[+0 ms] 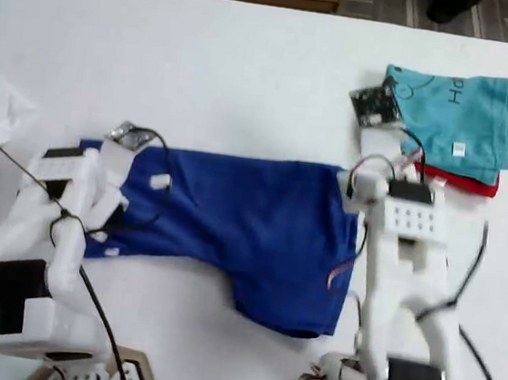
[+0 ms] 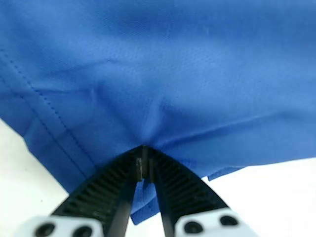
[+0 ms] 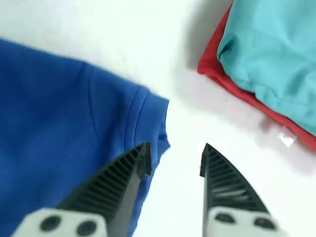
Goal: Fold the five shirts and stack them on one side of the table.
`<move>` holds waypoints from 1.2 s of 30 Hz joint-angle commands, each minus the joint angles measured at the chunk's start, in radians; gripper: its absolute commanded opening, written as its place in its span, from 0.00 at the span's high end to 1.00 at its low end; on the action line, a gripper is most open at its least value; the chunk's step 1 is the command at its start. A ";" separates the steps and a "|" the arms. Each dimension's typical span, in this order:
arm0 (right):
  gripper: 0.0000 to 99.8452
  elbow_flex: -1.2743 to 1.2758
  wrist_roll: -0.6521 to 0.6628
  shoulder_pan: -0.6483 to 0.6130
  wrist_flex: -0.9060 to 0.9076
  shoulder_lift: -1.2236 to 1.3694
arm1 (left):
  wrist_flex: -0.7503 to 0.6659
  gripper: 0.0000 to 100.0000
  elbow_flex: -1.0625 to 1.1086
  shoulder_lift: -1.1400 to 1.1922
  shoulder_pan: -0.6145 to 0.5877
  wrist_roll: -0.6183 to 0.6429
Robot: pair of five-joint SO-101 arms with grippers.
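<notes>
There are a plain blue shirt (image 1: 258, 232), a teal shirt (image 1: 456, 112), a red shirt (image 1: 463, 184) and a white table (image 1: 248, 79).

Blue shirt (image 1: 258, 232) flat on white table (image 1: 248, 79); teal shirt (image 1: 456, 112) atop red shirt (image 1: 464, 184) nearby.

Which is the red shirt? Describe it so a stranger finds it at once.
On the white table, past the spread blue shirt and beside the right arm, two folded shirts are stacked. The red shirt is the bottom one, with just a thin edge showing beneath the teal shirt. It is the only red garment.
</notes>
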 commanded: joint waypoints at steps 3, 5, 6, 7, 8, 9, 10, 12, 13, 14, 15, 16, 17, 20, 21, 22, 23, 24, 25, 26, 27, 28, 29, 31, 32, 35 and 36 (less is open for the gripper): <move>0.83 -0.295 -0.035 -0.044 0.107 0.234 | -0.054 0.97 -0.004 0.005 0.000 0.000; 0.83 -0.373 -0.035 -0.058 0.148 0.309 | -0.054 0.97 -0.004 0.005 0.000 0.000; 0.83 -0.407 -0.035 -0.058 0.162 0.343 | -0.054 0.97 -0.004 0.005 0.000 0.000; 0.83 -0.440 -0.035 -0.058 0.173 0.375 | -0.054 0.97 -0.004 0.005 0.000 0.000; 0.83 -0.468 -0.035 -0.054 0.180 0.407 | -0.054 0.97 -0.004 0.005 0.000 0.000; 0.83 -0.496 -0.035 -0.051 0.188 0.437 | -0.054 0.97 -0.004 0.005 0.000 0.000; 0.83 -0.517 -0.035 -0.050 0.196 0.466 | -0.054 0.97 -0.004 0.005 0.000 0.000; 0.83 -0.559 -0.035 -0.048 0.214 0.516 | -0.054 0.97 -0.004 0.005 0.000 0.000; 0.83 -0.577 -0.035 -0.050 0.225 0.539 | -0.054 0.97 -0.004 0.005 0.000 0.000; 0.83 -0.594 -0.035 -0.050 0.231 0.561 | -0.054 0.97 -0.004 0.005 0.000 0.000; 0.83 -0.612 -0.035 -0.050 0.239 0.579 | -0.054 0.97 -0.004 0.005 0.000 0.000; 0.83 -0.626 -0.035 -0.050 0.245 0.598 | -0.054 0.97 -0.004 0.005 0.000 0.000; 0.83 -0.640 -0.035 -0.050 0.251 0.611 | -0.054 0.97 -0.004 0.005 0.000 0.000; 0.83 -0.669 -0.035 -0.051 0.286 0.641 | -0.054 0.97 -0.004 0.005 0.000 0.000; 0.83 -0.678 -0.032 -0.053 0.298 0.648 | -0.054 0.97 -0.004 0.005 0.000 0.000; 0.83 -0.683 -0.029 -0.054 0.309 0.653 | -0.054 0.97 -0.004 0.005 0.000 0.000; 0.84 -0.684 -0.029 -0.054 0.317 0.656 | -0.054 0.97 -0.004 0.005 0.000 0.000; 0.85 -0.684 -0.028 -0.054 0.321 0.656 | -0.054 0.97 -0.004 0.005 0.000 0.000; 0.88 -0.683 -0.028 -0.054 0.321 0.656 | -0.054 0.97 -0.004 0.005 0.000 0.000; 0.91 -0.683 -0.028 -0.054 0.321 0.656 | -0.054 0.97 -0.004 0.005 0.000 0.000; 0.95 -0.683 -0.028 -0.053 0.318 0.657 | -0.054 0.97 -0.004 0.005 0.000 0.000; 0.99 -0.683 -0.028 -0.051 0.314 0.657 | -0.054 0.97 -0.004 0.005 0.000 0.000; 0.98 -0.683 -0.028 -0.050 0.312 0.657 | -0.054 0.97 -0.004 0.005 0.000 0.000; 0.98 -0.684 -0.028 -0.050 0.311 0.657 | -0.054 0.97 -0.004 0.005 0.000 0.000; 0.98 -0.684 -0.028 -0.050 0.297 0.657 | -0.054 0.97 -0.004 0.005 0.000 0.000; 0.98 -0.684 -0.028 -0.039 0.251 0.656 | -0.054 0.97 -0.004 0.005 0.000 0.000; 0.98 -0.684 -0.028 -0.035 0.234 0.656 | -0.054 0.97 -0.004 0.005 0.000 0.000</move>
